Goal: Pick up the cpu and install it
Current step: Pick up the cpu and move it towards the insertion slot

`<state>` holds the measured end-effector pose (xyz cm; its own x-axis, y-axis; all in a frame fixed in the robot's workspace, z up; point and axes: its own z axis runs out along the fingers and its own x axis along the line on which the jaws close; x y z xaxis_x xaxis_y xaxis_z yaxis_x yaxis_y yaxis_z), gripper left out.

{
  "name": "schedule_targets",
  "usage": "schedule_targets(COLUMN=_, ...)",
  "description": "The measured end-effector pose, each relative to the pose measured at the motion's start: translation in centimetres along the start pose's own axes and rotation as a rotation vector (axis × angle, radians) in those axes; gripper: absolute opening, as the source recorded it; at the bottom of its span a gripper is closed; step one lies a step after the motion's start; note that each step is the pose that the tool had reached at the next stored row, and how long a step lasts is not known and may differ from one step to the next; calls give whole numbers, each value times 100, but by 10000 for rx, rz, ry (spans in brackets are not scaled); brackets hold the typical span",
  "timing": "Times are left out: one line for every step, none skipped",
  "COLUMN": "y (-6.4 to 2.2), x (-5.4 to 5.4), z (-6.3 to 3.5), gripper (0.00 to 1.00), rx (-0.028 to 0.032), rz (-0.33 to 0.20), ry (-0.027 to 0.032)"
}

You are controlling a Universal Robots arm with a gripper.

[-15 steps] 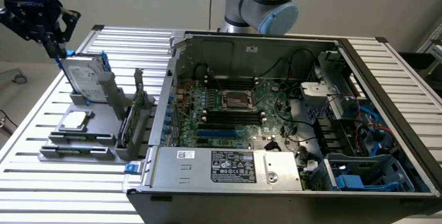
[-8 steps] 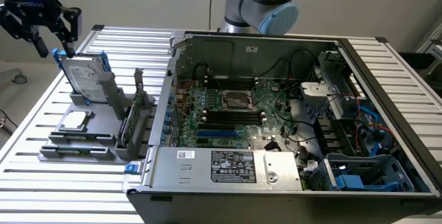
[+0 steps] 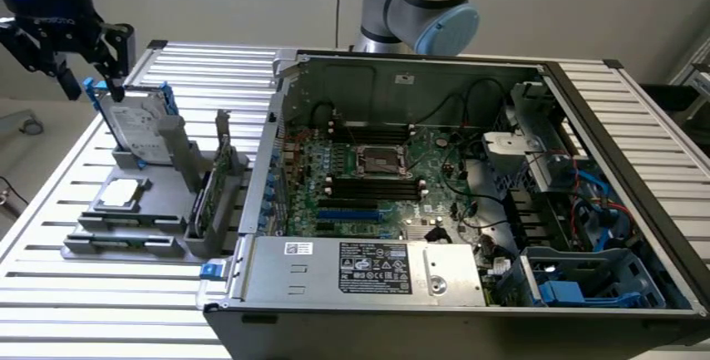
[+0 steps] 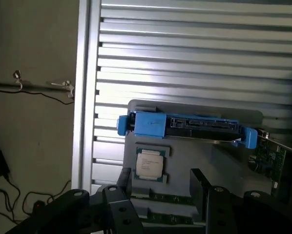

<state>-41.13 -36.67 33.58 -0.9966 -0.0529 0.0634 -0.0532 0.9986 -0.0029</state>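
Hovering my tool [image 3: 89, 73], spread and empty, beside the blue-framed hard drive [image 3: 139, 131], I see the cpu [image 3: 120, 195] flat on its grey holder [image 4: 195, 156] on the desk [image 3: 66, 293]. A descent from here could clip the drive frame, which stands just beside the chip.

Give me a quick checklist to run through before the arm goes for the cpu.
1. Fingers open and empty: ok.
2. cpu lying flat in the grey holder, top uncovered: ok.
3. Gripper centred over the cpu: not ok; it hangs beside the hard drive.
4. Computer case open, socket exposed: ok.
5. Socket empty and unlatched: cannot tell.
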Motion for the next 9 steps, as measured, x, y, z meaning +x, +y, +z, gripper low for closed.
schedule_targets(y=-7, x=0, z=19, gripper=60, rx=-4, rz=72, ry=-8)
schedule_targets(y=-16, x=1, z=37, gripper=60, rx=-8, rz=125, ry=-17)
schedule_targets(y=-26, x=3, z=54, gripper=60, rx=-9, rz=171, ry=-23)
schedule_targets(y=-43, x=4, z=73, gripper=60, rx=-11, rz=202, ry=-26)
schedule_targets(y=-56, x=6, z=93, gripper=60, rx=-13, rz=230, ry=-29)
schedule_targets(y=-70, x=7, z=111, gripper=60, rx=-15, rz=258, ry=-28)
schedule_targets(y=-82, x=9, z=129, gripper=60, rx=-17, rz=286, ry=-28)
schedule_targets(y=-96, x=12, z=147, gripper=60, rx=-18, rz=310, ry=-27)
schedule_targets(y=-110, x=15, z=165, gripper=60, rx=-19, rz=330, ry=-27)
